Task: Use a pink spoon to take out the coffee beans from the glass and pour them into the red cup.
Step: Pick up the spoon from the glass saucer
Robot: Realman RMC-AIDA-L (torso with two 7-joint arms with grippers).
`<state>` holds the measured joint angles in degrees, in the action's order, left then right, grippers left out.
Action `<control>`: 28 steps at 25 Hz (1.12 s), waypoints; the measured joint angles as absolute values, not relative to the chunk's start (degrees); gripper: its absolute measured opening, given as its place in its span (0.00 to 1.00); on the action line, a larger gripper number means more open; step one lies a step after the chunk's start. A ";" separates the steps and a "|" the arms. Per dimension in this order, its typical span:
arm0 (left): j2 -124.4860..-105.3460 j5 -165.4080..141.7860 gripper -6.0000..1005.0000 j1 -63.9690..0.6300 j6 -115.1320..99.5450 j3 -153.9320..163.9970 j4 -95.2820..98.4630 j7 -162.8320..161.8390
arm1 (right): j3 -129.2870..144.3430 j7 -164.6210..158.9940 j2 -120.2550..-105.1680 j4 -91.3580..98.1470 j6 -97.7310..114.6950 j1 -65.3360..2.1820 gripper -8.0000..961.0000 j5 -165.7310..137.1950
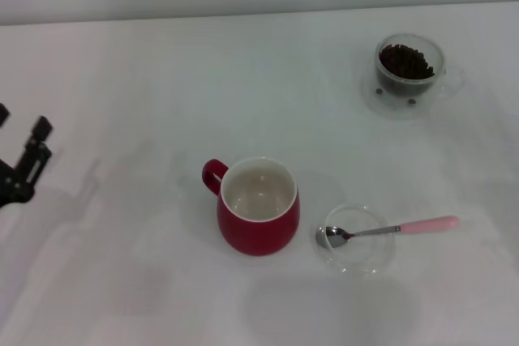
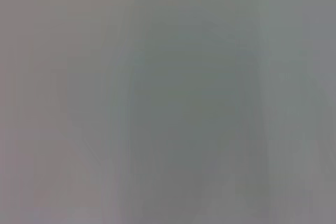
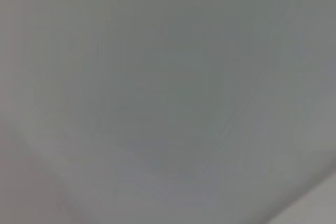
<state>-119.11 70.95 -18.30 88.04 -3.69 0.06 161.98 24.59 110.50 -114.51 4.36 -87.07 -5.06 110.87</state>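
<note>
Pink spoon (image 1: 388, 230): light, stiff, slippery metal bowl resting in a shallow glass dish (image 1: 357, 240) beside the red cup (image 1: 258, 207); best gripped at the overhanging pink handle; left gripper (image 1: 23, 160) moving in the air at the view's left edge, fingers spread, empty; right gripper unseen.

Head view is bright and washed out, soft even light over the white bench (image 1: 122, 79), only faint grey shadows near the left hand (image 1: 24, 160). Both wrist views are just featureless grey blur, totally out of focus.
</note>
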 joint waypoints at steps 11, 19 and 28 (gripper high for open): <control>-119.00 72.24 0.58 -18.99 88.61 -3.66 3.29 161.93 | 28.60 105.48 -114.74 -6.74 -90.42 -4.34 0.90 107.87; -119.00 71.95 0.58 -18.41 88.67 -3.16 3.36 161.89 | 33.97 108.72 -114.79 -10.53 -90.45 -3.97 0.90 107.78; -119.00 71.89 0.57 -17.99 88.67 -3.07 3.52 161.89 | 34.98 112.15 -114.94 -15.25 -90.23 -4.30 0.88 105.76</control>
